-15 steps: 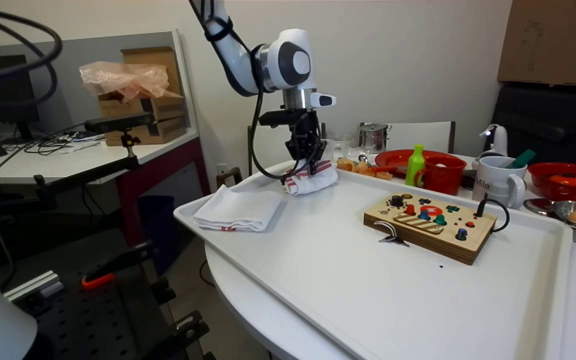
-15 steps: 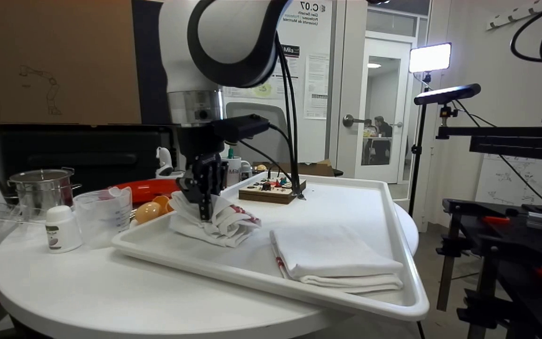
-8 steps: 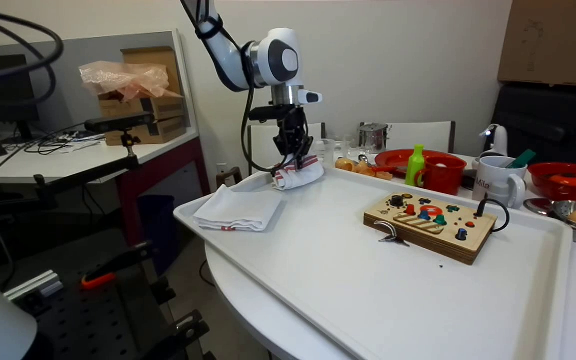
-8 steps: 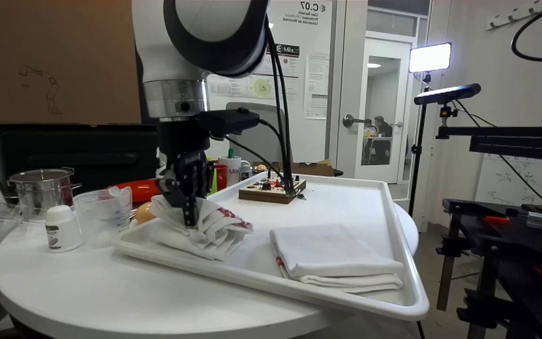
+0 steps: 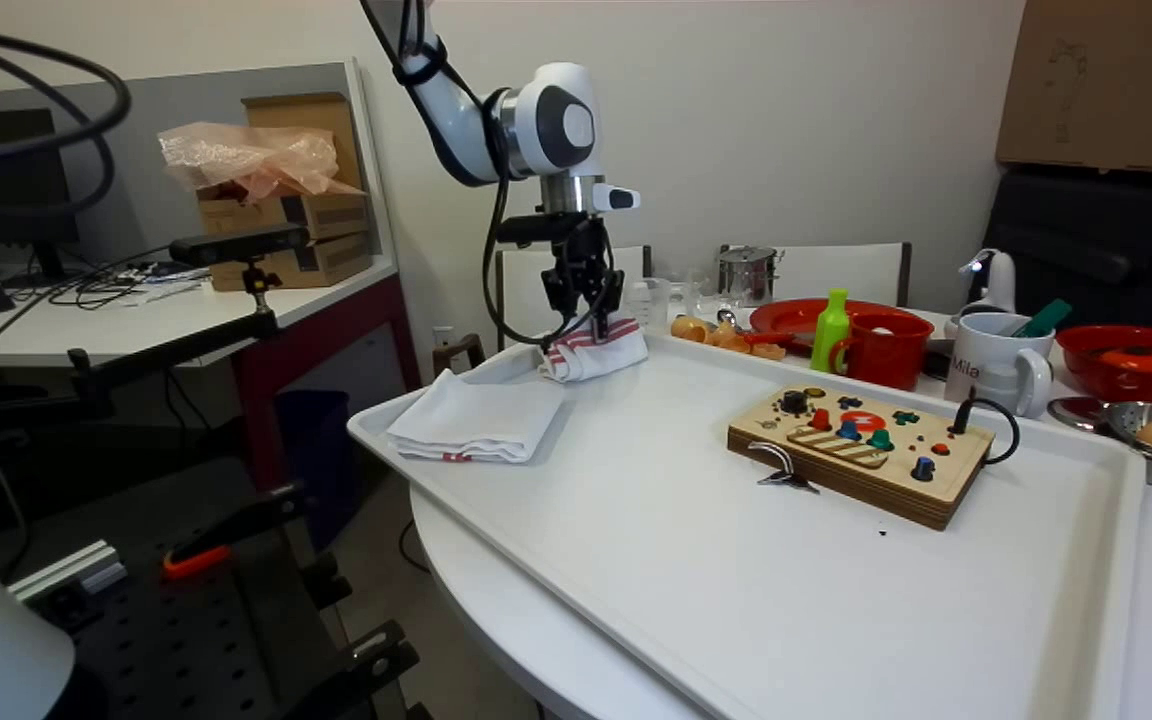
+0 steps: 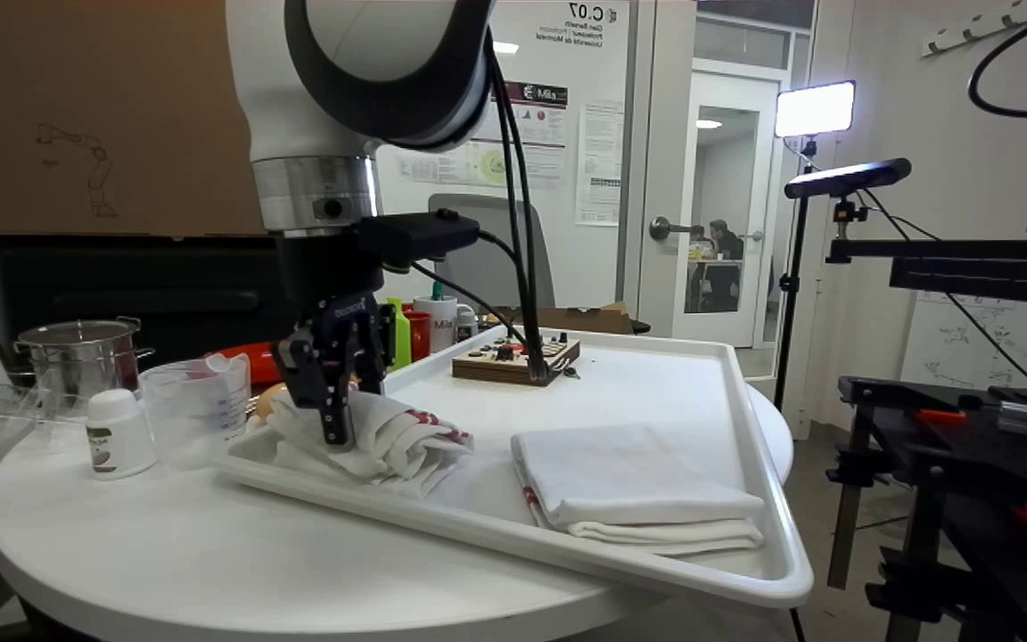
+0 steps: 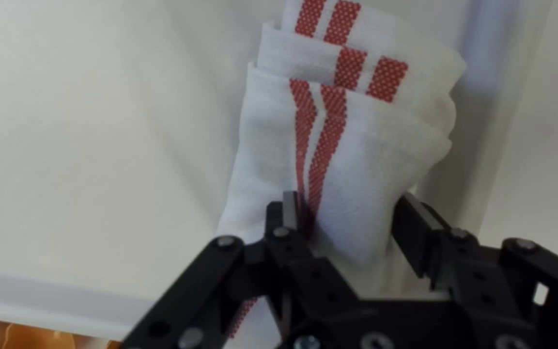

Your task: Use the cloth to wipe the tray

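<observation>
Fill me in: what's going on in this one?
A white robot arm with a black two-fingered gripper is handling a bunched white fabric cloth with red stripes, near one corner of a large white rimmed plastic tray. The jaws stand open, with part of the cloth between them. A folded white cloth and a wooden box with coloured knobs also sit on the tray. Whether wiping is finished, I can't tell.

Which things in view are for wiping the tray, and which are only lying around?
For the job: gripper, bunched striped cloth, large white tray.

Lying about: flat folded cloth, wooden button board, green bottle, red mug, white mug, steel pot.
</observation>
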### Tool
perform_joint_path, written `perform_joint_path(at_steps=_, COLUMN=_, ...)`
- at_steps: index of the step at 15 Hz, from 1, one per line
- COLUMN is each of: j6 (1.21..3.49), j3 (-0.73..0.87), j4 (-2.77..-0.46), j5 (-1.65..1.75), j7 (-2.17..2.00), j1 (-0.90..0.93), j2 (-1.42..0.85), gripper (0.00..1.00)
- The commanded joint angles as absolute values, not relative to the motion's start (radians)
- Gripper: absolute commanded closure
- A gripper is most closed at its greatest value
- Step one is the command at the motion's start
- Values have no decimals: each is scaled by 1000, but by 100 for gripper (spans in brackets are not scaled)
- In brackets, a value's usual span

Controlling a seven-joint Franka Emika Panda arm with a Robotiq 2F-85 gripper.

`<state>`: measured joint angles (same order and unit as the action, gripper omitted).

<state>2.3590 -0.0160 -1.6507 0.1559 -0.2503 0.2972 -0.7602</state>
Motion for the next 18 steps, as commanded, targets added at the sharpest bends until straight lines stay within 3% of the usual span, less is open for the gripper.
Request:
perform_joint_path(at_steps=1, j6=2314, j3=-13, j4=-1606, j5=159, j7=-251, j1=303, j2=-774, gripper=15)
perform_joint_path(at_steps=3, j6=2295, j3=-14, j4=-1605, j5=156, j7=-252, j1=301, j2=-767, gripper=2)
perform_joint_path(at_steps=4, j6=2275, j3=-19, j4=-1606, j5=148, j7=-250, j1=297, j2=-760, gripper=0)
perform_joint_path(at_steps=16, j6=2233, j3=-4, j4=-1686, j5=263, j7=-305, j1=353, j2=-533, gripper=0)
perform_joint_path(at_steps=18, j6=2238, j3=-26, j4=-1634, j5=234, j7=-277, j1=327, j2=-582, gripper=0)
